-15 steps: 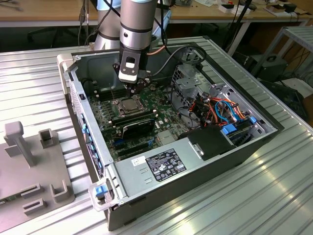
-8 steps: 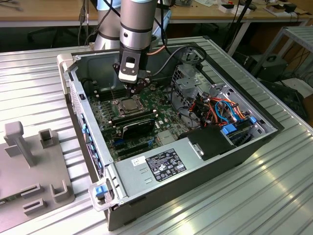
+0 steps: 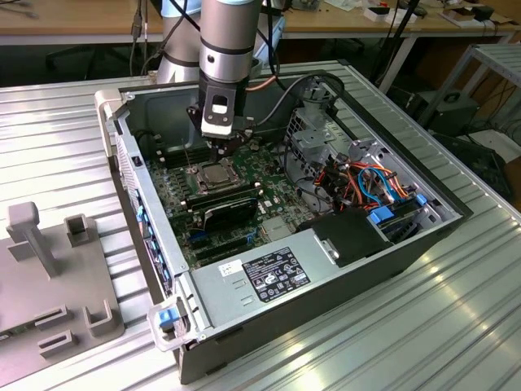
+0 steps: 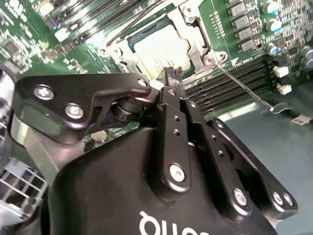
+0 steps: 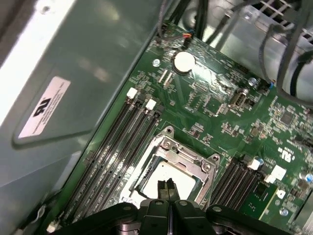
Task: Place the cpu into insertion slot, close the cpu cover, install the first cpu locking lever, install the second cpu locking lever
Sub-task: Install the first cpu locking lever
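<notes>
Both jaws of the gripper point(image 4: 174, 74) were pressed together on nothing, just over the cpu point(image 4: 156, 46), which sat in the insertion slot point(image 4: 142, 34) with the cpu cover point(image 4: 193, 41) lying flat around it. Beyond, a thin locking lever point(image 4: 244, 86) stood unlatched; if the closed tips slipped off it, they could probably gouge the green board point(image 4: 222, 24).

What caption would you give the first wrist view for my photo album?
Shut gripper poised over the cpu, framed by its silvery cpu cover, on a green circuit board.
</notes>
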`<move>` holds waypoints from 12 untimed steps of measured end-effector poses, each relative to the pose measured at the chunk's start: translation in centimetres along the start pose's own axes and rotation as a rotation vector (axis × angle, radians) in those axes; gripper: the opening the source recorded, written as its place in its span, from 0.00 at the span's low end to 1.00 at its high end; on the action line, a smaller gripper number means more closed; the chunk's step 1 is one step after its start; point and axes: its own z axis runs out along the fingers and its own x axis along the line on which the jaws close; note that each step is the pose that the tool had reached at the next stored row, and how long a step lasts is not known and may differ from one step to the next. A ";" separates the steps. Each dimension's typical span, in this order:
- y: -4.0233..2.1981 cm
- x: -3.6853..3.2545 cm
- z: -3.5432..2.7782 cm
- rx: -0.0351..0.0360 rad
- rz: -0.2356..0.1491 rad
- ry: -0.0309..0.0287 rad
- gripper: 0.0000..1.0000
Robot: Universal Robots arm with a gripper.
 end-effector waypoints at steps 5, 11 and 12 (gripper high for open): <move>0.00 0.00 0.00 -0.0034 -0.080 0.0021 0.11; 0.00 0.00 0.00 -0.0034 -0.081 0.0021 0.11; 0.00 0.00 0.00 -0.0034 -0.082 0.0021 0.11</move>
